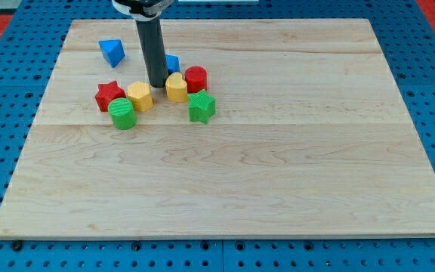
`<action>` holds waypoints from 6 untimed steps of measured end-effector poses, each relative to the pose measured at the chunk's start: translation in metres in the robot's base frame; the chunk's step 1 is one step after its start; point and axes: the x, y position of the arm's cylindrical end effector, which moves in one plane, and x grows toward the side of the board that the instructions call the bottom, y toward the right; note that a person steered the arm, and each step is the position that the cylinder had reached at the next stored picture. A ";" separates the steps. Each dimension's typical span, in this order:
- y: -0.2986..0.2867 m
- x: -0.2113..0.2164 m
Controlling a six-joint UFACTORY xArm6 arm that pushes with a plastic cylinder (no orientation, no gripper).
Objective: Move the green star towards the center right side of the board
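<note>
The green star (pixel 201 106) lies on the wooden board (pixel 293 166), left of the board's middle and in its upper half. My tip (pixel 157 84) stands up and to the left of the star, between the yellow hexagon (pixel 140 96) and the yellow rounded block (pixel 176 88). The yellow rounded block lies between my tip and the star. My tip does not touch the star.
A red cylinder (pixel 196 78) sits just above the star. A blue block (pixel 172 63) is partly hidden behind the rod. A red star (pixel 109 95) and green cylinder (pixel 122 113) lie left of the hexagon. A blue triangle (pixel 112 51) lies near the top left.
</note>
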 end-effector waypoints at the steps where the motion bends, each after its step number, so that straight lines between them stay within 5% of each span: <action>1: 0.000 0.000; 4: 0.036 0.059; 6: 0.124 0.052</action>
